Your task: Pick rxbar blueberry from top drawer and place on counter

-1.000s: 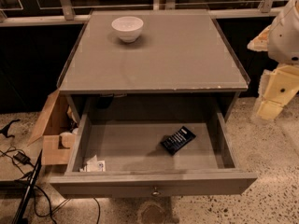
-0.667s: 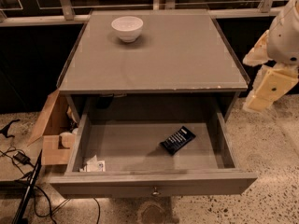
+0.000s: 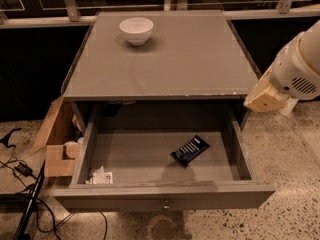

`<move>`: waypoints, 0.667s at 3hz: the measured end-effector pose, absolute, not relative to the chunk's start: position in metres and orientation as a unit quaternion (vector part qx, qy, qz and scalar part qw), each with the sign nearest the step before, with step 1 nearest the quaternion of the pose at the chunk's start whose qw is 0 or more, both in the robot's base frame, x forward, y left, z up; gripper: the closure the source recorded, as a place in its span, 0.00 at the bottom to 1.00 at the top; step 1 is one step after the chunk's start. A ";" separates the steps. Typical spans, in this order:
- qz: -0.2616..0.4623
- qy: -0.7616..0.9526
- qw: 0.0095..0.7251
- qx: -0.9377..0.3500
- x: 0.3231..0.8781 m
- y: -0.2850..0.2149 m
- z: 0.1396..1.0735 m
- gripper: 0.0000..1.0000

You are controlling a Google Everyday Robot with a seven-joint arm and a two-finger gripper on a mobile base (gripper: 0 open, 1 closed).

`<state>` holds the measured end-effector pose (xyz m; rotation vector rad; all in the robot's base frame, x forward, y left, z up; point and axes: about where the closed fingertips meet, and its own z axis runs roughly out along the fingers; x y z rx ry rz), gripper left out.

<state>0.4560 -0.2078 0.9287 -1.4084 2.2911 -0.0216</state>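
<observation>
The rxbar blueberry (image 3: 190, 150), a dark flat bar with white text, lies tilted on the floor of the open top drawer (image 3: 165, 196), right of its middle. The drawer is pulled fully out below the grey-brown counter (image 3: 170, 59). My gripper (image 3: 265, 96) is a cream-coloured part at the end of the white arm (image 3: 300, 64). It hangs at the counter's front right corner, above the drawer's right wall, up and to the right of the bar. It touches nothing.
A white bowl (image 3: 136, 30) stands at the counter's back left. A white crumpled paper scrap (image 3: 101, 176) lies in the drawer's front left corner. A tan cardboard box (image 3: 55, 139) and black cables (image 3: 25, 194) sit on the floor left of the cabinet.
My arm and gripper have moved left, from off to the right of the cabinet to the counter's front right corner. The bar, bowl and drawer have not moved.
</observation>
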 end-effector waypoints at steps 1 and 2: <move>0.011 0.865 0.233 -0.445 0.478 -0.207 0.894 0.99; 0.058 0.913 0.218 -0.339 0.495 -0.209 0.849 1.00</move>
